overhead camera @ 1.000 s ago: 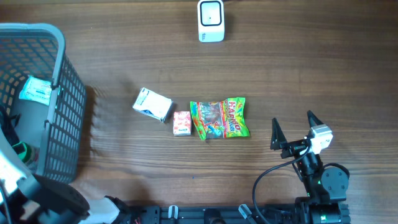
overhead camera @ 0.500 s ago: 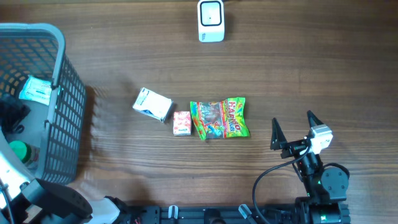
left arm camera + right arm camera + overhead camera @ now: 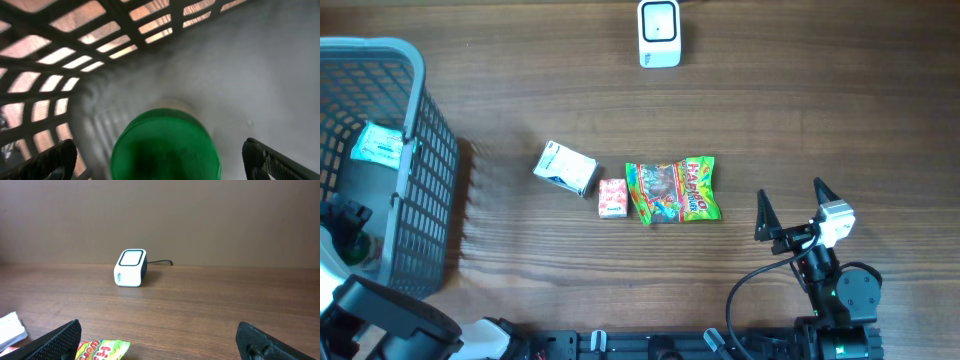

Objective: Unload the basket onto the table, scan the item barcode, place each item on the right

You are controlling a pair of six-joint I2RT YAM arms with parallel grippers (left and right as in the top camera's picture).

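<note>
Tabletop (image 3: pixel 800 110) of brown wood, seen from above, with a gray mesh basket (image 3: pixel 425 170) at its left edge. The left tool (image 3: pixel 162 162) is down inside the basket, its fingers spread wide on either side of a green-lidded container (image 3: pixel 165 142) and not gripping it. A white packet (image 3: pixel 377 145) also lies in the basket. At the middle of the tabletop, a white box (image 3: pixel 565 167), a small pink box (image 3: pixel 612 198) and a colorful candy bag (image 3: pixel 673 189) form a row. The white scanner (image 3: pixel 659 33) stands at the far edge. The right tool (image 3: pixel 790 208) hovers near the front right, spread wide and empty.
</note>
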